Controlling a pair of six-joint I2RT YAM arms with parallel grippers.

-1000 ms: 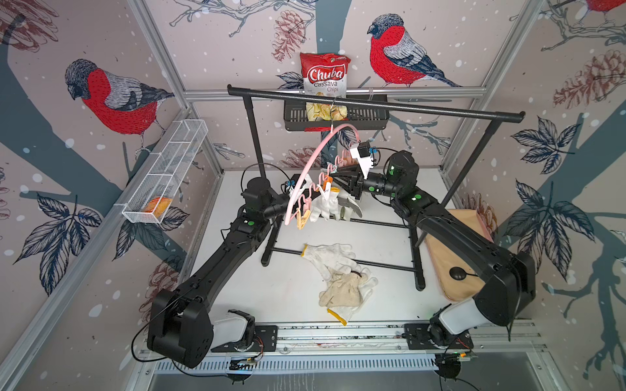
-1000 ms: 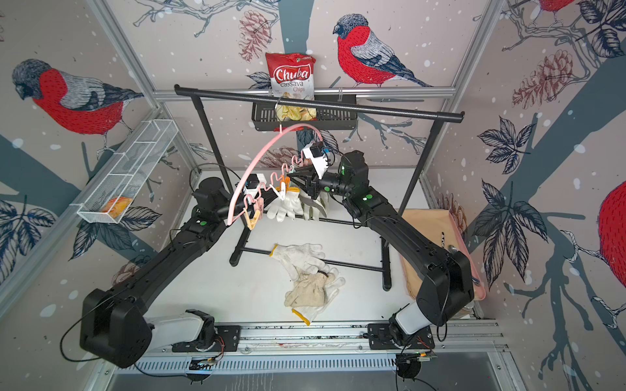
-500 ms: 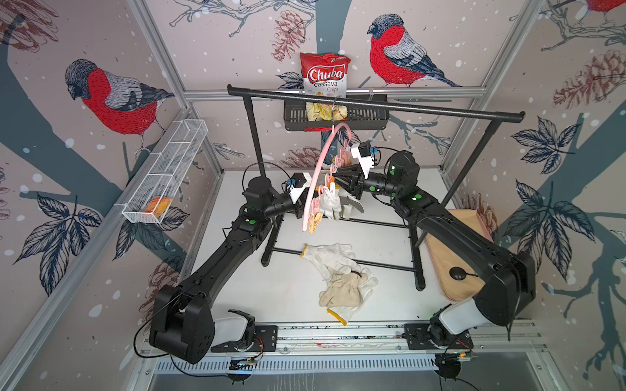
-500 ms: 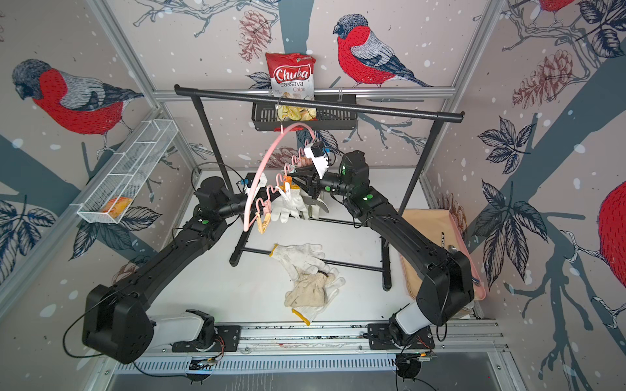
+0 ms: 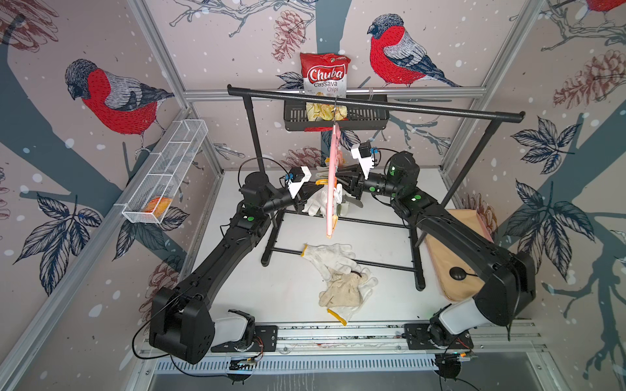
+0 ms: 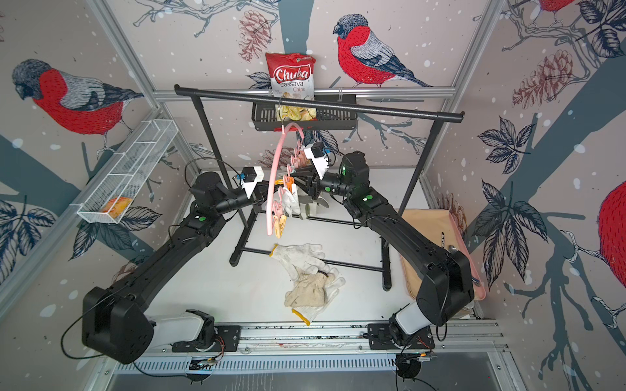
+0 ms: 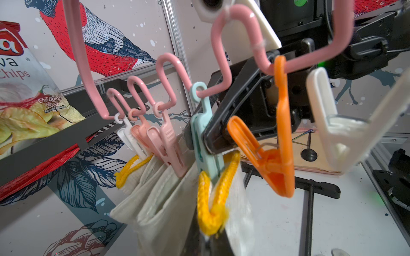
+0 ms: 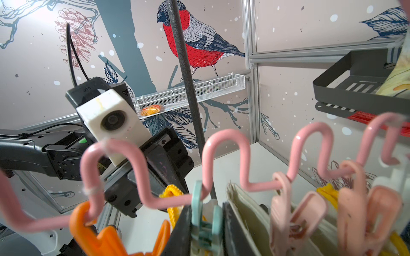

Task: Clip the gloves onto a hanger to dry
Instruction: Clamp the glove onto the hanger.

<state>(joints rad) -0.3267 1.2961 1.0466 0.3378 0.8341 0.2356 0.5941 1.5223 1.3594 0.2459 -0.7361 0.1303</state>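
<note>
Hanger (image 6: 274,169), left end effector (image 5: 308,193) pinching glove (image 7: 236,190), right end effector (image 8: 206,235) squeezing teal peg (image 7: 200,119).

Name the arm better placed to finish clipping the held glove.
Right, likely: the right tool pinches the teal peg over the glove, so easing off should clip it. The left tool only holds that glove.

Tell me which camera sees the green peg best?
The left wrist view: the mint-green peg shows nearly whole, from its loop on the pink hanger down to the yellow cuff. The right wrist view cuts off its lower end. Both top views show it too small.
</note>
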